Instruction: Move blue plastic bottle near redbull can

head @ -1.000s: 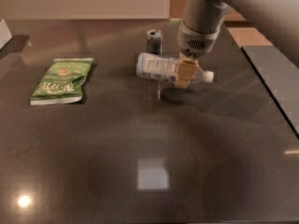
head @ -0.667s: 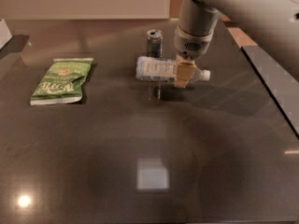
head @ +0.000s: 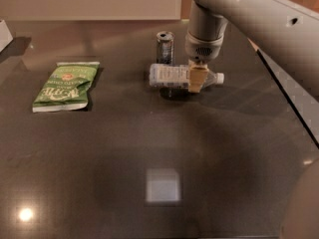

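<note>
The blue plastic bottle (head: 172,76) is a clear bottle with a pale label and a white cap pointing right. It is lying sideways just above the dark table, with its shadow beneath it. My gripper (head: 197,78) comes down from above and is opening around the bottle near its neck, its tan fingers (head: 198,82) across the bottle. The redbull can (head: 165,46) stands upright just behind the bottle's left half, a small gap away.
A green snack bag (head: 65,86) lies flat at the left of the table. A white object (head: 5,34) sits at the far left edge. The table's right edge (head: 291,108) runs diagonally, with my arm (head: 259,14) above it.
My gripper and the bottle have shifted slightly to the left, staying just in front of the can. The can and the snack bag have not moved.
</note>
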Available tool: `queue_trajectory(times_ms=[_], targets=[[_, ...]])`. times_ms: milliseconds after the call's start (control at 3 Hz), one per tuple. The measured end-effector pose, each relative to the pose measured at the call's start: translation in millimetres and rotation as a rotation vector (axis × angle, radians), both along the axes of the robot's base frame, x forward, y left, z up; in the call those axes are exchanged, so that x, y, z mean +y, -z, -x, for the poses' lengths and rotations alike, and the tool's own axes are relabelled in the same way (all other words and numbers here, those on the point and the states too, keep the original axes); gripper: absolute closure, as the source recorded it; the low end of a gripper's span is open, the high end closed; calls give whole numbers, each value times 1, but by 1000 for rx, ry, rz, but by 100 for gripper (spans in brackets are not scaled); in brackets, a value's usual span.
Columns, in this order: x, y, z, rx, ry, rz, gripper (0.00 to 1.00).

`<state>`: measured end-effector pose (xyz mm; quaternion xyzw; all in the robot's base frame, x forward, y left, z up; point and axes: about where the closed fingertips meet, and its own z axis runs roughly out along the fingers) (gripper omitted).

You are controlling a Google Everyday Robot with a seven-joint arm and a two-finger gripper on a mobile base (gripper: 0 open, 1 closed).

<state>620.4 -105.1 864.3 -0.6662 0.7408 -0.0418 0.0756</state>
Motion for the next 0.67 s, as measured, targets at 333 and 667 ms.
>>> queue_trajectory(times_ms=[333, 667], targets=[[-5, 8, -9, 1, -6, 19, 59], [-7, 11, -15, -6, -12, 23, 36]])
